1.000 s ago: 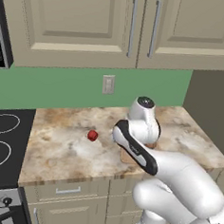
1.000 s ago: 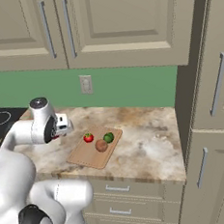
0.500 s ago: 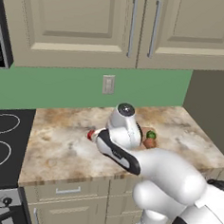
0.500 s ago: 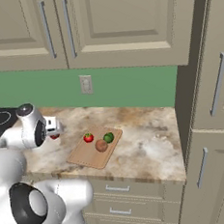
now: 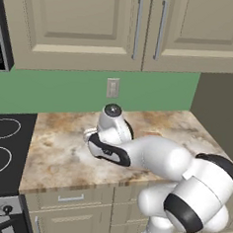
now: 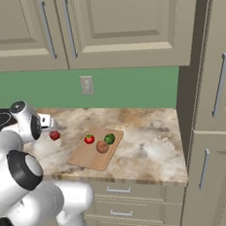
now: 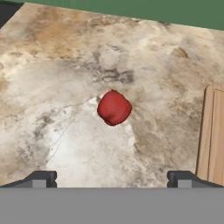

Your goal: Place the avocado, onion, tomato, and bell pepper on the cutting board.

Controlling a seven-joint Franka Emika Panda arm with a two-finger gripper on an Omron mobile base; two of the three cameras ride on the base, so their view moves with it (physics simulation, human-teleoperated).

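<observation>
In the right base view, at the left edge, the gripper (image 6: 48, 122) hangs over the marble counter (image 6: 148, 150), its jaws spread wide with nothing between them. Just below and right of it lies the bell pepper (image 6: 54, 135) — on bare counter, apart from the cutting board (image 6: 85, 159). Further right, near frame centre, the board carries the tomato (image 6: 89, 139), the onion (image 6: 102, 147) and the avocado (image 6: 109, 138), close together. In the hand view the bell pepper (image 7: 113, 107) sits mid-frame beyond the fingertips (image 7: 43, 178) — the cutting board (image 7: 212, 140) shows at the right edge.
</observation>
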